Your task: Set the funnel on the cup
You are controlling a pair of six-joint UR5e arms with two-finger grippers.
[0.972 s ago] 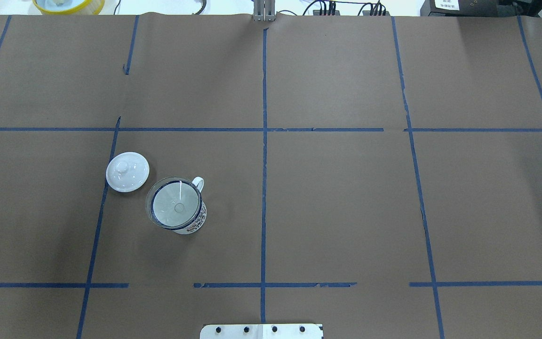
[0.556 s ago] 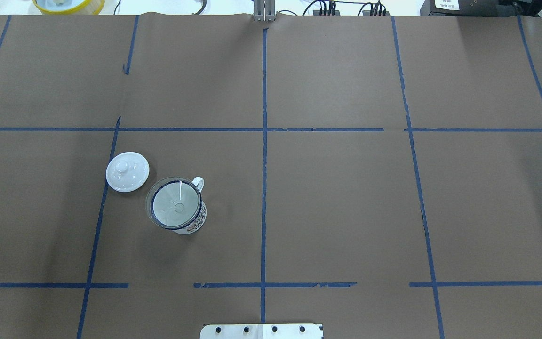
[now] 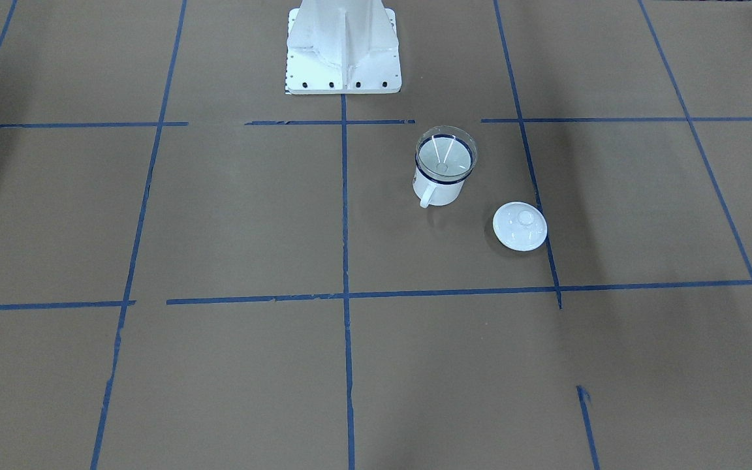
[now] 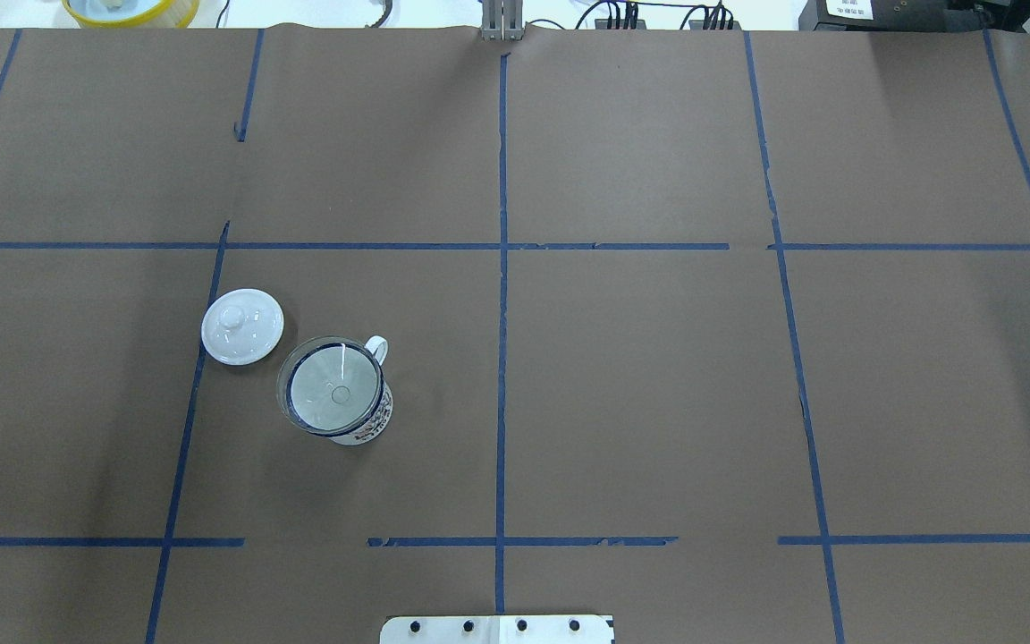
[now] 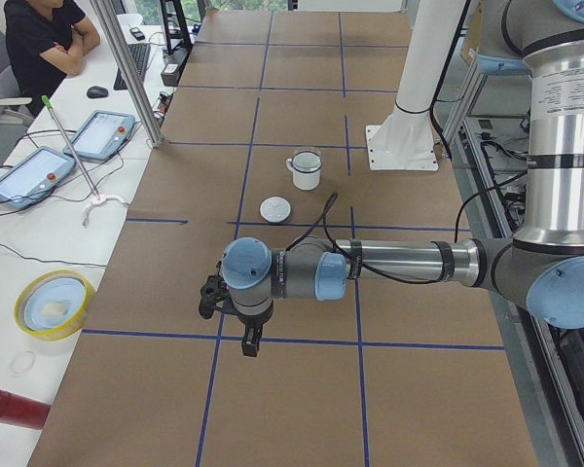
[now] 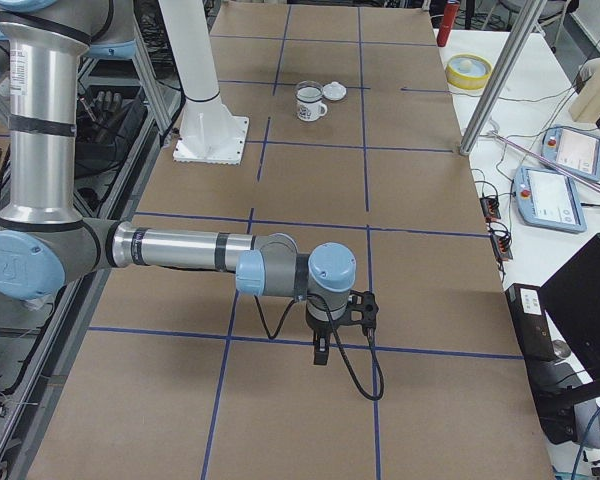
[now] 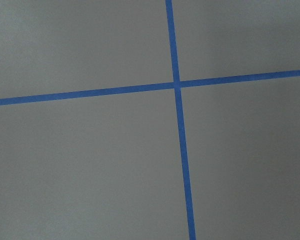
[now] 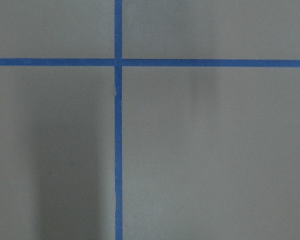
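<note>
The clear funnel (image 4: 333, 389) sits in the mouth of the white cup (image 4: 375, 420) with the dark blue rim, left of the table's middle; its handle points to the far right. Funnel (image 3: 445, 154) and cup (image 3: 440, 192) also show in the front-facing view. Both arms are held far off, over the table's two ends. The left gripper (image 5: 251, 341) shows only in the exterior left view and the right gripper (image 6: 321, 352) only in the exterior right view; I cannot tell whether either is open or shut. The wrist views show only brown paper and blue tape.
A round white knobbed lid (image 4: 242, 326) lies just left of and beyond the cup. The robot's white pedestal (image 3: 343, 46) stands at the near edge. A yellow bowl (image 4: 130, 9) and teach pendants (image 5: 97, 134) lie on the side bench beyond the table.
</note>
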